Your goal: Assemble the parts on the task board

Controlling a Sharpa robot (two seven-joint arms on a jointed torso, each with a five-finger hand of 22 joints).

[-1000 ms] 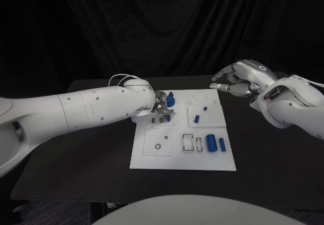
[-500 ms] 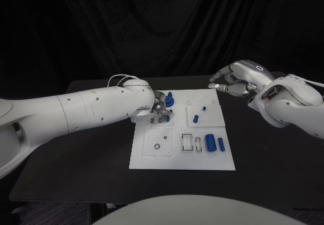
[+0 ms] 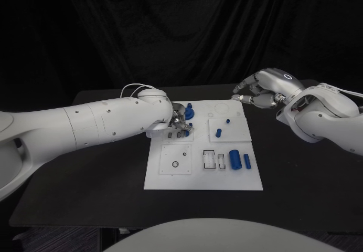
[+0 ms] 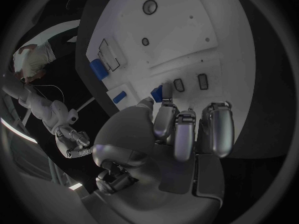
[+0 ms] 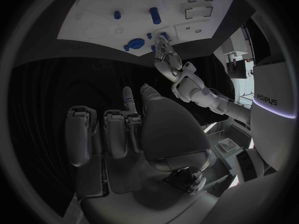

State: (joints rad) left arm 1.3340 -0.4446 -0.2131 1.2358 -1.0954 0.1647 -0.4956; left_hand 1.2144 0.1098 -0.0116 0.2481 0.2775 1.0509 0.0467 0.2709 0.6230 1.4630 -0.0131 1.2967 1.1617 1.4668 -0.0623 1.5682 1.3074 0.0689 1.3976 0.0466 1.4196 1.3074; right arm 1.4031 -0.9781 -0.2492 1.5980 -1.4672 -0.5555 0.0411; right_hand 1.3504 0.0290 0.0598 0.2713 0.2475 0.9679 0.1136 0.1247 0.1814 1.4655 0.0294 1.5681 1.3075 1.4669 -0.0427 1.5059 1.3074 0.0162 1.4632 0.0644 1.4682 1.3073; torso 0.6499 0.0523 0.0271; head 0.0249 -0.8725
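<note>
Since a second ago, the right hand (image 3: 263, 87) has drifted slightly left, upper right of frame, fingers curled on nothing. Left hand (image 3: 178, 122) pinches a small blue part (image 4: 157, 93) at the task board's (image 3: 204, 178) upper left.

Head cam looks down from above at table (image 3: 91, 173) w/ white board (image 3: 204, 181). Left wrist cam sits close behind left hand (image 4: 168, 134), right wrist cam farther off; all three share the board
</note>
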